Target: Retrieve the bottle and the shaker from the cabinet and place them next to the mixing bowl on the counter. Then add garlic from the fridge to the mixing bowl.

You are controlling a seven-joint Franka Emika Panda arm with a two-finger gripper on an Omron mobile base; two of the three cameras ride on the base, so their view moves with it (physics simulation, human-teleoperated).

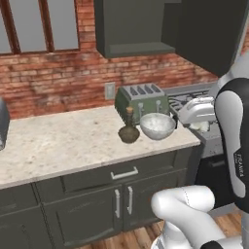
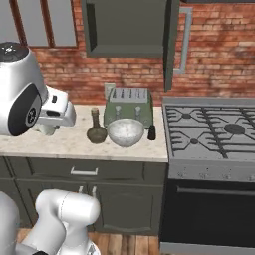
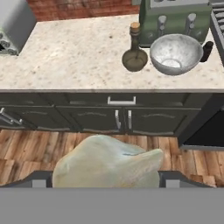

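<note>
A: Where's the garlic (image 3: pixel 105 162) rel. to the jaws?
B: Right between them in the hand view. Pale lumpy bulb, a dark finger tip (image 3: pixel 37 180) each side, jaws spread wide & clamped on it.
A: And the gripper (image 1: pixel 204 125)?
B: Held up in front of the counter (image 1: pixel 63 143), off its edge, not over the mixing bowl (image 1: pixel 157 126).
A: Bowl pos.?
B: On the counter in front of the green toaster (image 1: pixel 142 100). Bottle (image 1: pixel 129 127) just beside it on one side, shaker (image 2: pixel 151 132) just beside it on the hob side.
A: Cabinet (image 2: pixel 127 27)?
B: Door open above.
</note>
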